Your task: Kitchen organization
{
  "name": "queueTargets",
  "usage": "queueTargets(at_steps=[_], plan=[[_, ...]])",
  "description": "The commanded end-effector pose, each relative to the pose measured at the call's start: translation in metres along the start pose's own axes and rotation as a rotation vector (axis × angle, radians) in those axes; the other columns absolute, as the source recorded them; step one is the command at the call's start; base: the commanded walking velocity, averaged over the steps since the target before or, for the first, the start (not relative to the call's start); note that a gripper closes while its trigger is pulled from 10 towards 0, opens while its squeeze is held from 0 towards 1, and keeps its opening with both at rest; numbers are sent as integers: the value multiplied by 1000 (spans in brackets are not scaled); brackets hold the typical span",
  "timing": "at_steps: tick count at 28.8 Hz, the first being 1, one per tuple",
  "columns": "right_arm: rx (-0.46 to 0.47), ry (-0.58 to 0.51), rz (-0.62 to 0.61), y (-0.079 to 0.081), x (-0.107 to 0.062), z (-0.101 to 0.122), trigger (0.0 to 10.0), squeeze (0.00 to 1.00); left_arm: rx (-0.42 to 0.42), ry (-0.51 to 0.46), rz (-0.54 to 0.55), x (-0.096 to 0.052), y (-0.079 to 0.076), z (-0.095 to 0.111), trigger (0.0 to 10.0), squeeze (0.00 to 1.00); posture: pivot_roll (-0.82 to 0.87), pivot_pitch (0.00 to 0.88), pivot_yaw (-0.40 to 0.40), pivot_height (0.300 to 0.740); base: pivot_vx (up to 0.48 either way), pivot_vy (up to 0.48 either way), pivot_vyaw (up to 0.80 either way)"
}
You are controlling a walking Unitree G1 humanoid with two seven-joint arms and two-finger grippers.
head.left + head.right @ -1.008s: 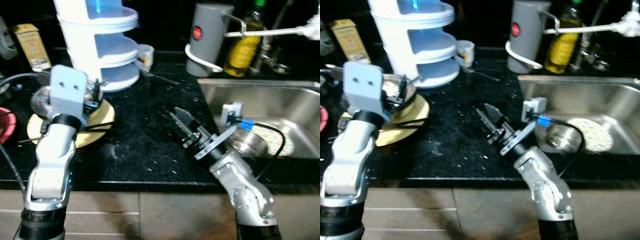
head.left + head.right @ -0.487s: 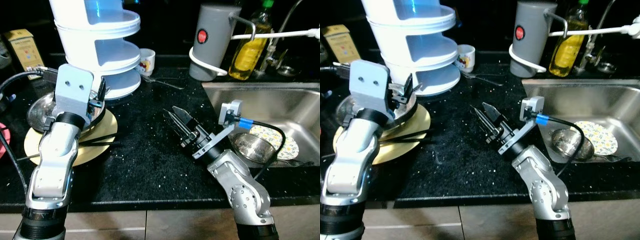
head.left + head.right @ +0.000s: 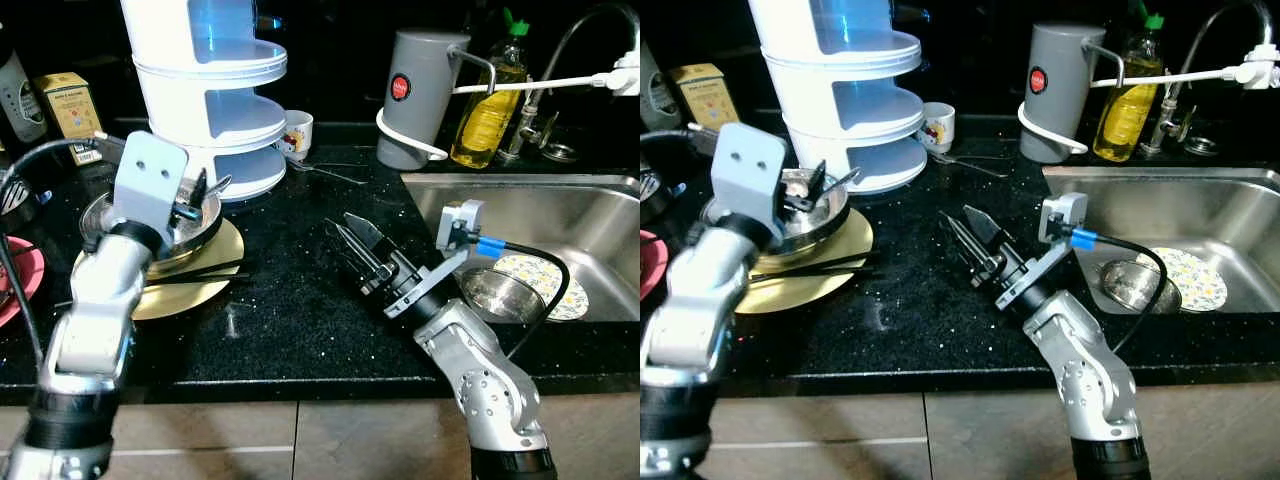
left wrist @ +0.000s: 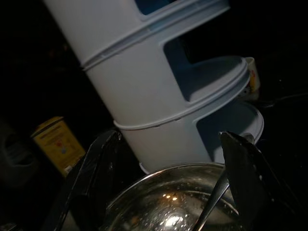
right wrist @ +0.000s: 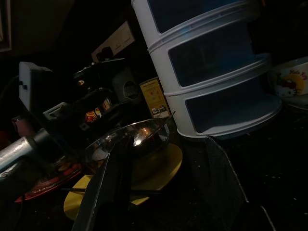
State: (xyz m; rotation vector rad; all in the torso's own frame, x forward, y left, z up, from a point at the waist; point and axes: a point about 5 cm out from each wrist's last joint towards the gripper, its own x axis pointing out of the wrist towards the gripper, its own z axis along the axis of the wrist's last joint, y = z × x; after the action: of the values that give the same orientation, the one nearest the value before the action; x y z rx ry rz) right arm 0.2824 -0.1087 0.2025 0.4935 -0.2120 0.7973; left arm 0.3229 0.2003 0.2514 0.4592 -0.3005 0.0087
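Two Grippers Empty, Steel Bowl Perched on Plate: Tip and Snag Risks Noted

Nearest the front edge of the worktop (image 3: 300, 330), both silver arms rise from below. The right gripper (image 3: 352, 238) hovers over bare black stone near the middle of the worktop, its fingers spread apart and holding nothing. It is well clear of every object.

Further in, toward the left end, the left gripper (image 3: 200, 188) hovers over the steel bowl (image 3: 808, 212). Its fingers are parted wide, one to either side in the left wrist view, and no contact with the rim can be confirmed. A utensil handle (image 4: 214, 199) leans inside the bowl.

The bowl rests on a yellow plate (image 3: 205, 275), and a pair of dark chopsticks (image 3: 190, 275) lies across that plate. A red plate (image 3: 12, 285) lies at the far left edge.

Beyond stands the white tiered rack (image 3: 215, 110), just behind the bowl. A small printed cup (image 3: 296, 133) sits beside its base, with a grey kettle (image 3: 420, 95) and an oil bottle (image 3: 487, 100) toward the back right. The sink (image 3: 560, 215) at the right end holds a second steel bowl and a patterned plate.

Assessed hazards:
- A one-sided pinch on the rim could tilt the bowl and throw out the utensil.
- Dragging the bowl could shift the yellow plate and roll the chopsticks off.
- A lift carried backward could strike the rack, given the close clearance.
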Motion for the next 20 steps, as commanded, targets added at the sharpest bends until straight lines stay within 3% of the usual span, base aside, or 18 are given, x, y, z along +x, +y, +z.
queueTargets(at_steps=[1,11,14,20], plan=[[-5,9,-10,-1,-1,0,10000,0,44,16,-28,8,0,-4,10000,0,-57,0,-51,740,0,0,0],[-22,15,-20,-2,-5,2,10000,0,32,109,-124,22,-1,-16,10000,0,-80,0,-44,740,0,0,0],[-26,16,-22,-3,-5,3,10000,0,17,120,-180,27,-1,-10,10000,0,-80,0,-44,740,0,0,0],[-25,19,-19,-2,-5,2,10000,0,15,93,-191,30,2,-1,10000,0,-77,0,-43,740,0,0,0]])
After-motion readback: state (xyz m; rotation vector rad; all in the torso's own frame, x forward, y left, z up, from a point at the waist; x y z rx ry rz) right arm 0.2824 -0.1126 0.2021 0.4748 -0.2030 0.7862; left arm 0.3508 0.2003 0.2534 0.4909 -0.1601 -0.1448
